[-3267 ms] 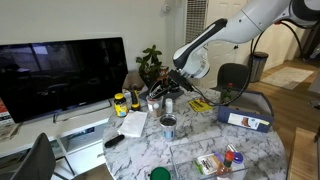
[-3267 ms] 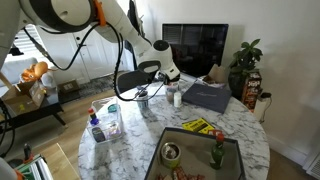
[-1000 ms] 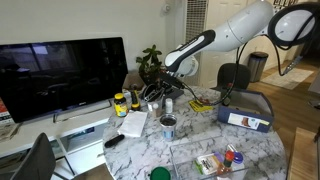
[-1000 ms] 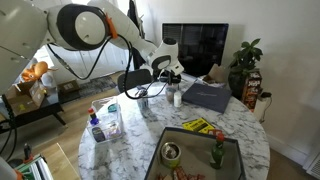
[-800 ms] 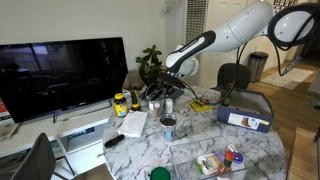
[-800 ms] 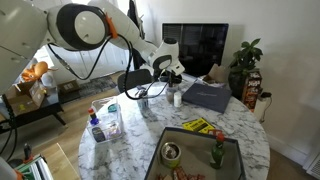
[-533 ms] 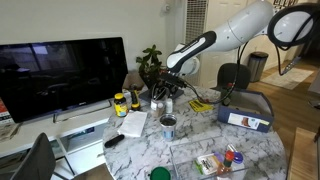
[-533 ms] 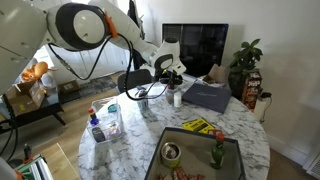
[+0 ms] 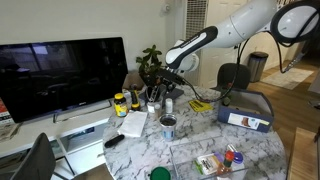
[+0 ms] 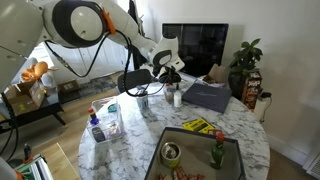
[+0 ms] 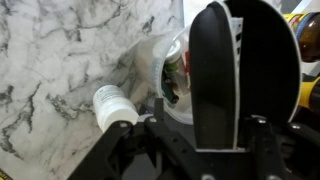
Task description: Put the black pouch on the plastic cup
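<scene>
In the wrist view the black pouch (image 11: 215,70) fills the middle, standing on edge with its pale zip line facing me. It sits over the wide rim of the translucent plastic cup (image 11: 160,72), which holds small items. My gripper (image 11: 205,135) straddles the pouch from above. The left finger (image 11: 155,120) stands a little apart from the pouch, so the jaws look open. In both exterior views the gripper (image 9: 162,88) (image 10: 168,75) hangs low over the far side of the marble table, hiding the pouch.
A white bottle stands right beside the cup. On the table are a metal can (image 9: 168,125), a yellow-labelled bottle (image 9: 120,103), a black remote (image 9: 113,141), a blue box (image 9: 245,118) and a dark tray (image 10: 195,150). A TV (image 9: 60,75) and a plant (image 9: 150,62) stand behind.
The gripper has shifted a little over the cup. Nothing else on the table has moved.
</scene>
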Controlling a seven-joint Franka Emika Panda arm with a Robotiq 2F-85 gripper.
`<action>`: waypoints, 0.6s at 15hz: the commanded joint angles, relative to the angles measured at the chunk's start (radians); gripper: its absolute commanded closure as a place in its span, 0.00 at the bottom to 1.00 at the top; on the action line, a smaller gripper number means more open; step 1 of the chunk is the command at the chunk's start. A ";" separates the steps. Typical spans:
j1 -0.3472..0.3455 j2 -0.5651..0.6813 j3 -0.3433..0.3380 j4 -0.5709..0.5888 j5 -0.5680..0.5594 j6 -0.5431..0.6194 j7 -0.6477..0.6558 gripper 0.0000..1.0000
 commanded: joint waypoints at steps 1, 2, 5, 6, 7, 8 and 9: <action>-0.004 -0.021 0.012 -0.022 0.000 -0.010 0.014 0.66; -0.004 -0.025 0.011 -0.026 -0.001 -0.010 0.014 0.73; -0.013 -0.052 0.017 -0.054 0.009 -0.005 0.005 0.95; -0.019 -0.061 0.024 -0.065 0.018 0.001 -0.002 1.00; -0.025 -0.069 0.032 -0.074 0.026 0.004 -0.010 1.00; -0.029 -0.078 0.037 -0.088 0.031 0.009 -0.017 1.00; -0.030 -0.088 0.038 -0.103 0.028 0.004 -0.022 0.99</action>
